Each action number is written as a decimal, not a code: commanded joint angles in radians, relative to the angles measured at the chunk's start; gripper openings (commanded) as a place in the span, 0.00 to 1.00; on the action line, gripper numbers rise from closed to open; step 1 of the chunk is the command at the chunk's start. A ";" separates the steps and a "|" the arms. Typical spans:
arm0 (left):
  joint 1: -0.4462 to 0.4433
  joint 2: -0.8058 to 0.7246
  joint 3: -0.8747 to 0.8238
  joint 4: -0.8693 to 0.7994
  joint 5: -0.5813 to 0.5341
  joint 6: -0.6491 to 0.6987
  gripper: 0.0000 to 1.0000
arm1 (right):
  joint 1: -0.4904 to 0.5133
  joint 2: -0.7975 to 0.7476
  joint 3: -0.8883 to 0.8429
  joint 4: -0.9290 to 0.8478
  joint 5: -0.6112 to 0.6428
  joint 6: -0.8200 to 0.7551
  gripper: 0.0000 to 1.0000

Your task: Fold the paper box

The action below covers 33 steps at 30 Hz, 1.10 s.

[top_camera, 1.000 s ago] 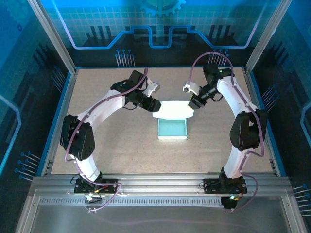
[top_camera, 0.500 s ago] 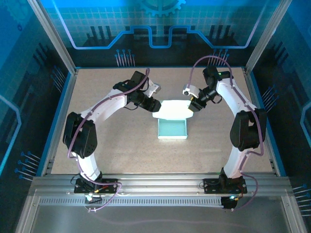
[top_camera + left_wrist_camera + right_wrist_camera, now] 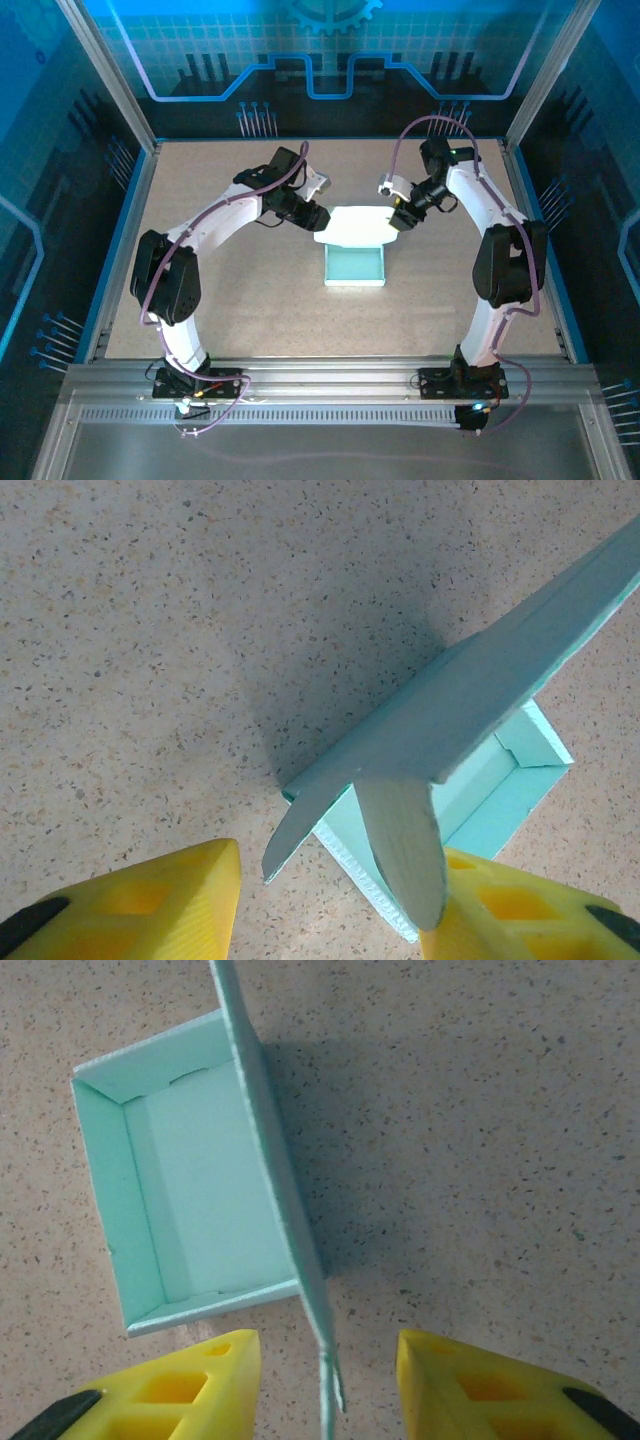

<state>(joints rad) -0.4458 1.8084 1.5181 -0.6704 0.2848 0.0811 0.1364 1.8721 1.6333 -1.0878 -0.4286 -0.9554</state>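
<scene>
At mid-surface, the paper box: thin pale blue-green card, folded into a shallow rectangular tray with four low walls, open side up, flat on the speckled beige surface. Hinged along the far wall, a wide lid panel — lifted clear of the surface, paler than the tray's inside, corners clipped.

At the left end of that lid, the left fingers; at the right end, the right fingers. Both arms bent inward from the sides.

From the left wrist: two blunt yellow wedges, matte, with recessed square pockets, standing apart. Between them a rounded side tab, folded down from the lid's end and overlapping the wedge at the right of that view; cannot tell whether touching. Clear gap to the other wedge, so parted and not clamped on the card. Behind the tab, a corner of the tray with crisp creases, plus a soft shadow on the granular surface.

From the right wrist: the same yellow wedges, parted, straddling the lid, seen edge-on as a thin straight strip. Bare surface on both sides of the strip, so nothing gripped. Beside it the tray — smooth floor, upright walls, small tucked flaps at two ends.
</scene>
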 commanded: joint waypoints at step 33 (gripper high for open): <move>0.006 0.014 0.041 -0.047 -0.021 0.063 0.54 | 0.003 0.033 0.032 -0.037 -0.019 -0.075 0.00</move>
<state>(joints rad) -0.4458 1.8091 1.5181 -0.6785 0.2783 0.0982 0.1307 1.9305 1.6627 -1.1137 -0.4492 -1.0218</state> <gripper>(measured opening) 0.537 0.068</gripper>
